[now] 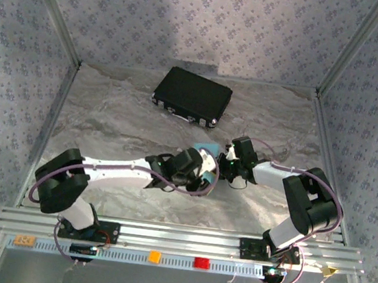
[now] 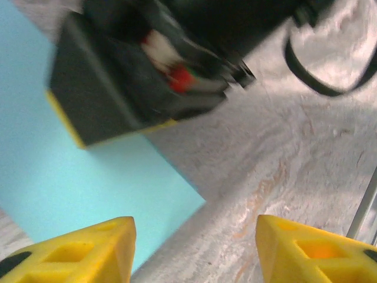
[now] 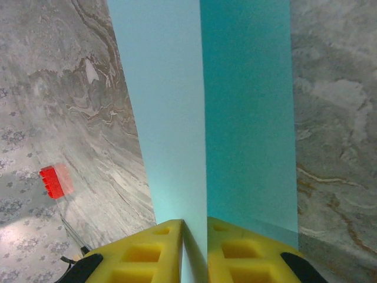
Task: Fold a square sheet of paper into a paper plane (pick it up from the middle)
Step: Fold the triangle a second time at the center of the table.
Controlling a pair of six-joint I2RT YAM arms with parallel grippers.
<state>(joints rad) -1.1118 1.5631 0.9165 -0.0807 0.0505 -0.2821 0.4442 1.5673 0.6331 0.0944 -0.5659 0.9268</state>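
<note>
- The sheet of paper (image 3: 177,106), light blue, is at mid-bench between the two wrists, well apart from the black case (image 1: 192,97) farther back.
- From the right wrist it shows as two panels, one pale and one deeper teal. They meet along a straight line running away from the fingers. I take this for a fold under way, though I cannot tell whether that line is a crease or an edge.
- The right jaws are not yet closed on the paper, which passes between the two yellow fingers (image 3: 153,250) with a small gap left.
- The left jaws stand well apart and hold nothing. In the left wrist view one finger overlaps the paper near its corner, and the other is over bare bench (image 2: 294,153).
- The black body of the right wrist (image 2: 118,76) hangs just beyond the left jaws, very near them.
- Risks, as I judge them:
  - Once a single pinch holds the thin paper, a pull or twist from the right arm could skew the fold or tear the sheet at the fingers.
  - If the left jaws close off the edge, they would crumple the corner rather than set a crease.
  - The two wrists are close enough to knock each other.
</note>
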